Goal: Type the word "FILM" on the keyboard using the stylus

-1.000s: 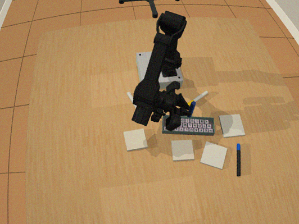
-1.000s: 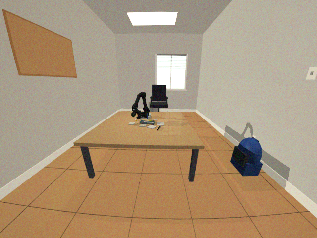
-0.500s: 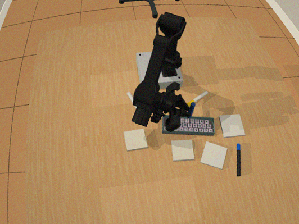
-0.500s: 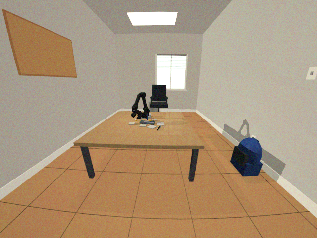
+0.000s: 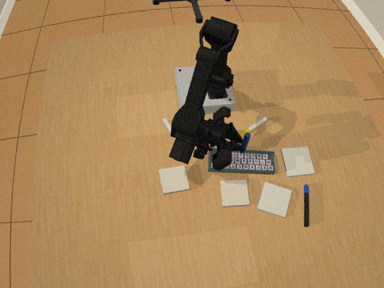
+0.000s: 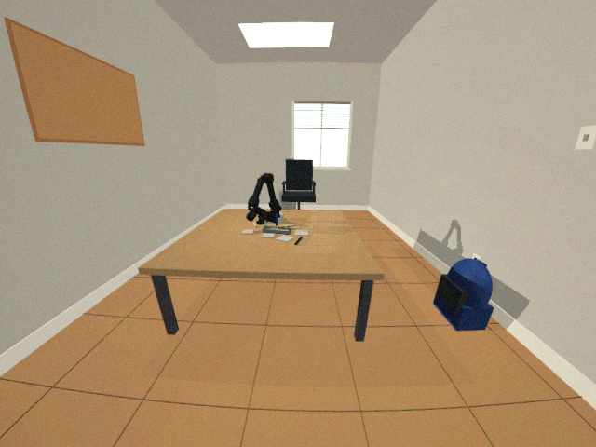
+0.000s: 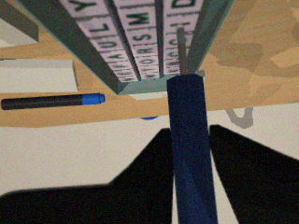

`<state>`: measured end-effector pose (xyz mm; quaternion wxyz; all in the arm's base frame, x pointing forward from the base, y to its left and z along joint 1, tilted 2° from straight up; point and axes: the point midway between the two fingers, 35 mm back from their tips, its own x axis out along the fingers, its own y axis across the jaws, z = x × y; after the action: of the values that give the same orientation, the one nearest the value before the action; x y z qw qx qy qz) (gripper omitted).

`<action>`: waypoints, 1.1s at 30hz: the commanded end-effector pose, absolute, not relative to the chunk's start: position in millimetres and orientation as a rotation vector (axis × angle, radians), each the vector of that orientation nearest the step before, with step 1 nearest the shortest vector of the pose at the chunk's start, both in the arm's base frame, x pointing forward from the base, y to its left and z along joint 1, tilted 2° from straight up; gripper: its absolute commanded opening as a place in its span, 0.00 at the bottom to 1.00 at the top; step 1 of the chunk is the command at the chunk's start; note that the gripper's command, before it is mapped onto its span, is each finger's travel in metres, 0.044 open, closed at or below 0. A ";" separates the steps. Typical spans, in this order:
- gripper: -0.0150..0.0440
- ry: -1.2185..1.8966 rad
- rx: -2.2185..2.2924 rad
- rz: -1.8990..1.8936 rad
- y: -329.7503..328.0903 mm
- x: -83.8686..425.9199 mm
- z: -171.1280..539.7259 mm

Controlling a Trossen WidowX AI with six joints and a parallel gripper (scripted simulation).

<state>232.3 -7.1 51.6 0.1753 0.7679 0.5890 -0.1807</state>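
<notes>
My gripper (image 5: pixel 241 143) (image 7: pixel 189 134) is shut on the dark blue stylus (image 5: pixel 246 139) (image 6: pixel 277 220) (image 7: pixel 187 105), which points down at the keyboard. The keyboard (image 5: pixel 242 173) (image 6: pixel 277 231) (image 7: pixel 215 37) has a teal case and three rows of pale lettered keys. In the wrist view the stylus's thin grey tip is over the outer row by the right wall, at the key beside D, which looks like I. Whether the tip touches or presses that key cannot be told. The arm hides the keyboard's left end in the top view.
Square white pads lie around the keyboard: one pad (image 5: pixel 173 179) left, one pad (image 5: pixel 298 161) right, two in front. A black marker (image 5: pixel 306 207) (image 7: pixel 42 101) with a blue end lies front right. A white-and-yellow marker (image 5: pixel 257 124) lies behind the stylus. Another white stick (image 5: pixel 167 124) is partly hidden.
</notes>
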 end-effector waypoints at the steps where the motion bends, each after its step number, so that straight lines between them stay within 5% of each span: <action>1: 0.39 1.671 2.171 -0.513 -7.0 231.8 48.8; 33: 0.37 1.673 2.180 -0.516 -6.3 229.8 82.7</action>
<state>229.8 -6.4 83.1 0.1720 0.7681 0.5893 -0.1818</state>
